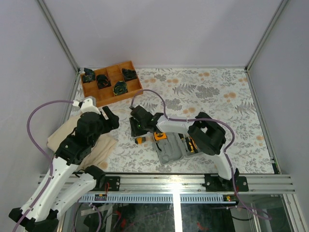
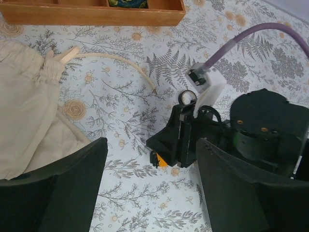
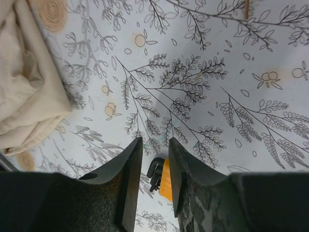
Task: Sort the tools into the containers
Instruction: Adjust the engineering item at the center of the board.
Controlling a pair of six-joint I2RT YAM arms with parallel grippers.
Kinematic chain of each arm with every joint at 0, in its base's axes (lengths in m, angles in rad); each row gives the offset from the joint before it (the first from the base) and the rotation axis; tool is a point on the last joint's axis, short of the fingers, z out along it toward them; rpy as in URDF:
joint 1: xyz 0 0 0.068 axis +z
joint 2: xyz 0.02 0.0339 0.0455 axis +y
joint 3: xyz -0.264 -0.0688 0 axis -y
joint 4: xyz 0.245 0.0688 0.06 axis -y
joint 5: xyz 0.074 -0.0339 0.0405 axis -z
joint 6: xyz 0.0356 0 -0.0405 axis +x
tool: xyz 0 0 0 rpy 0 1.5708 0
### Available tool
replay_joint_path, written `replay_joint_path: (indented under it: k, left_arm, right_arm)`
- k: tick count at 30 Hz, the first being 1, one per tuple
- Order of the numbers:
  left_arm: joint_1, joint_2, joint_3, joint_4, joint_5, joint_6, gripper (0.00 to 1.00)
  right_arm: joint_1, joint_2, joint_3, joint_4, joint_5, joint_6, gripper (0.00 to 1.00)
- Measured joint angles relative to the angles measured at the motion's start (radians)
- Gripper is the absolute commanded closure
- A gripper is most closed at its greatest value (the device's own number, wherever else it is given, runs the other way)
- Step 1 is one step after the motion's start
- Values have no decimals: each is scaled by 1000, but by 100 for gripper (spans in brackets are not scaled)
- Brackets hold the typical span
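Observation:
A stubby orange-and-black bit (image 1: 140, 140) lies on the patterned table just left of the grey case (image 1: 170, 153). The case holds an orange tool (image 1: 160, 137) and yellow-black tools (image 1: 192, 145). My right gripper (image 1: 136, 123) hovers just beyond the bit. In the right wrist view its jaws (image 3: 154, 142) stand a narrow gap apart with nothing held, and the bit (image 3: 163, 178) shows on the table behind the fingertips. My left gripper (image 1: 112, 118) is wide open and empty (image 2: 152, 145), facing the right gripper (image 2: 188, 140) and the bit (image 2: 161, 159).
A beige cloth bag (image 1: 82, 140) lies under the left arm and shows in the left wrist view (image 2: 24, 121); its drawstring (image 2: 120, 60) trails over the table. A brown wooden divided tray (image 1: 111, 82) with black parts stands at the back left. Frame rails border the table.

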Motion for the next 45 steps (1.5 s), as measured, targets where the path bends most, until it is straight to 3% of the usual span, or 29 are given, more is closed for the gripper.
replay_joint_path:
  k: [16, 37, 45]
  left_arm:
    - [0, 6, 0, -1, 0, 8, 27]
    - [0, 16, 0, -1, 1, 8, 27]
    - [0, 18, 0, -1, 1, 8, 27]
  right_arm:
    - [25, 66, 91, -118, -91, -91, 65]
    - [87, -79, -46, -299, -10, -145, 63]
    - [87, -174, -58, -305, 40, -142, 37]
